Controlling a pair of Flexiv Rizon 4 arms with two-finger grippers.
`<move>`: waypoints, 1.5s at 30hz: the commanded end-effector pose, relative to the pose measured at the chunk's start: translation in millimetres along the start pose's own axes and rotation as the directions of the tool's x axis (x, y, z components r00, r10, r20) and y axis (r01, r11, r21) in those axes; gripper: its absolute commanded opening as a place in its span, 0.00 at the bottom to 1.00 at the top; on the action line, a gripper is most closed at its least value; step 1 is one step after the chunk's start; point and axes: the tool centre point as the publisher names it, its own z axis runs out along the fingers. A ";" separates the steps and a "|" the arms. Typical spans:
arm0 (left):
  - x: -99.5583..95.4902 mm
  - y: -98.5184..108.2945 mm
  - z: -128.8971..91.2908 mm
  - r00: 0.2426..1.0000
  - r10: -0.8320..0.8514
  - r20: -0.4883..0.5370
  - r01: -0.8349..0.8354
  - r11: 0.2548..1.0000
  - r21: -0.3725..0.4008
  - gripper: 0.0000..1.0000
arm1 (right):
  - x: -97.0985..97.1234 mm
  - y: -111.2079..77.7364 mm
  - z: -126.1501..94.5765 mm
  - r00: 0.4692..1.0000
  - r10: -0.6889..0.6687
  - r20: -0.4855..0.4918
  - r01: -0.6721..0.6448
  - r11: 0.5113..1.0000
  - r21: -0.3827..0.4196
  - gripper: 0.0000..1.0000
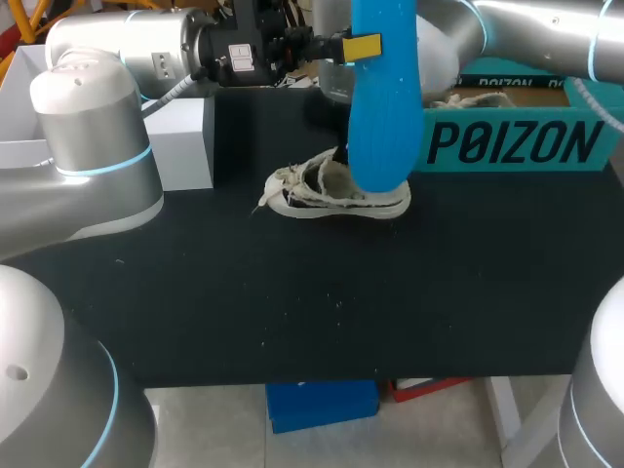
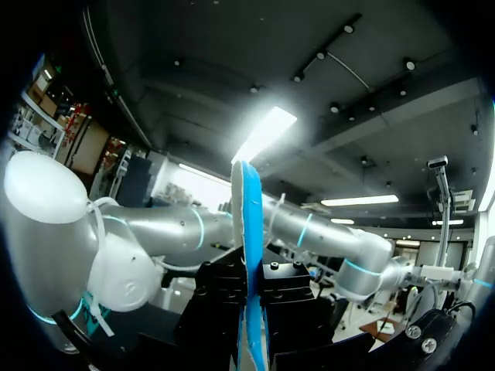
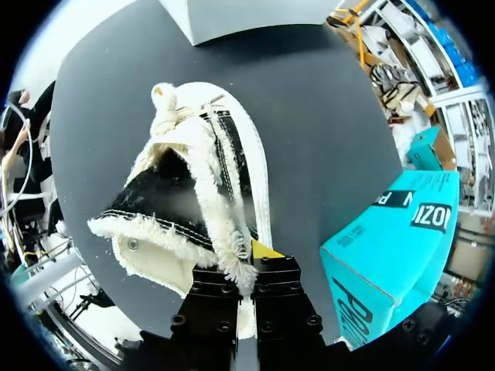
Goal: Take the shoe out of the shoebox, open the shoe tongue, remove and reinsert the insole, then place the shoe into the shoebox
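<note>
Blue insole (image 1: pixel 378 107) pinched upright in closed left gripper (image 2: pixel 250 297), raised over white frayed canvas shoe (image 3: pixel 197 182), shoe's fringed edge clamped by right gripper (image 3: pixel 247 272) on black table (image 1: pixel 292 292), teal shoebox (image 3: pixel 390 247) just beside right gripper.

Both jaws clamped — left arm (image 1: pixel 127 49) stretched across to middle, right arm (image 1: pixel 526 24) angled down.

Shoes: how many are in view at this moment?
1. The shoe lies on the table in front of the shoebox, its frayed edge held by the right gripper. The shoebox's inside is mostly out of sight, so another may be hidden there.
</note>
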 end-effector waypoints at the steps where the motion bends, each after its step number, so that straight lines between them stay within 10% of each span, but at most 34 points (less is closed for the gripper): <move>1: -0.7 0.7 0.9 1.000 0.002 0.001 -0.002 1.000 0.000 0.00 | -4.4 -1.6 -29.7 0.922 0.382 0.066 -0.387 0.920 0.066 0.00; 22: -0.7 0.7 0.9 1.000 0.002 0.001 -0.002 1.000 0.000 0.00 | 25.2 -14.5 -39.3 0.427 0.904 0.026 -0.902 0.424 0.083 0.00; 28: -0.7 0.7 0.9 1.000 0.002 0.001 -0.002 1.000 0.000 0.00 | 36.0 -9.4 -36.5 0.386 0.923 0.003 -0.921 0.385 0.062 0.00; 45: -0.7 0.7 0.9 1.000 0.002 0.001 -0.002 1.000 0.000 0.00 | 64.1 3.5 -13.7 0.467 0.884 -0.017 -0.883 0.467 0.036 0.00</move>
